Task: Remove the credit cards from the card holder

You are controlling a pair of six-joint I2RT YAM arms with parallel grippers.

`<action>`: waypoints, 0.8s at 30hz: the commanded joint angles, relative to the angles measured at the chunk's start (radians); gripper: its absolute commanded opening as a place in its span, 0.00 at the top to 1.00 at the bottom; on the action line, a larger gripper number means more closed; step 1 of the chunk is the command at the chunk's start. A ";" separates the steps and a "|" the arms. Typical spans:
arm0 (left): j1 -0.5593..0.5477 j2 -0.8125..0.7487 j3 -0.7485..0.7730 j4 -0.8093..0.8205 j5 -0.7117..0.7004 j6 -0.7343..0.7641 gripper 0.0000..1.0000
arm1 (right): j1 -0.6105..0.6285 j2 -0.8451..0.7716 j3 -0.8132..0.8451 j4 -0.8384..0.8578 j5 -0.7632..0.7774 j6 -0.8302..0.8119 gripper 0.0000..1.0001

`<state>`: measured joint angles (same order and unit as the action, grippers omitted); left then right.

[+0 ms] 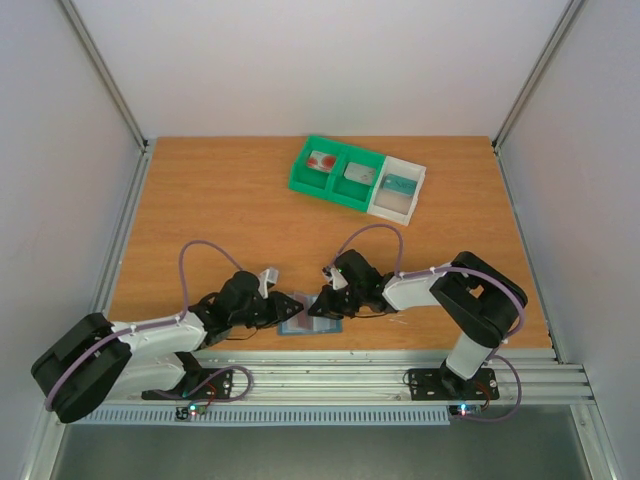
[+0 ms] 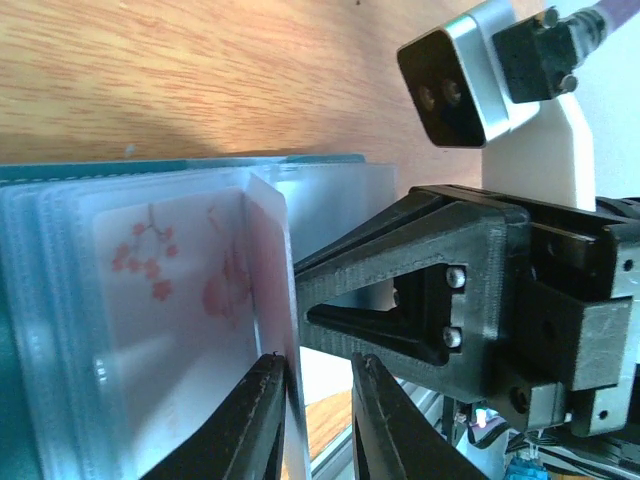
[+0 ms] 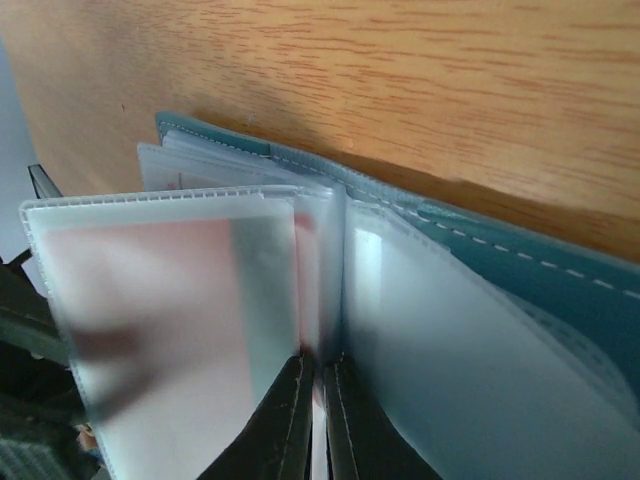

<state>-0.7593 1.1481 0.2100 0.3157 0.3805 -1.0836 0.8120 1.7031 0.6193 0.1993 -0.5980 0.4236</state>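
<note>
The blue-grey card holder [image 1: 312, 325] lies spread open near the table's front edge, between both grippers. Its clear sleeves fan out over the teal cover [image 3: 560, 290]. One sleeve holds a white credit card with red blossoms [image 2: 160, 270]. My right gripper [image 3: 321, 365] is shut on an upright clear sleeve and holds it raised. My left gripper [image 2: 318, 365] is narrowly open around that sleeve's edge, which rests against one finger [image 2: 262, 400]. In the top view the left gripper [image 1: 285, 308] and right gripper [image 1: 322, 300] meet over the holder.
A tray stands at the back, with two green compartments [image 1: 300, 180] and a white one [image 1: 395, 210]. In it lie a white card with red marks [image 1: 322, 161], a grey card [image 1: 358, 172] and a teal card [image 1: 398, 185]. The table's front rail runs just below the holder.
</note>
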 commanded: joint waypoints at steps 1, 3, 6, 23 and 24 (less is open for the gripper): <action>-0.010 0.000 0.036 0.059 0.008 0.002 0.79 | 0.009 -0.037 -0.006 -0.046 0.033 -0.011 0.94; -0.013 -0.005 0.043 0.046 0.001 0.003 0.77 | 0.009 -0.051 0.002 -0.078 0.038 -0.025 0.93; -0.024 -0.003 0.051 0.048 -0.003 0.005 0.77 | 0.009 -0.078 -0.002 -0.107 0.053 -0.030 0.89; -0.073 0.111 0.095 0.123 0.009 -0.006 0.73 | 0.009 -0.201 -0.019 -0.206 0.170 -0.081 0.94; -0.076 0.117 0.100 0.124 0.010 -0.006 0.72 | 0.009 -0.225 -0.020 -0.239 0.205 -0.095 0.93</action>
<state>-0.8211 1.2404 0.2707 0.3603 0.3870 -1.0924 0.8127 1.5639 0.6117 0.0326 -0.4908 0.3733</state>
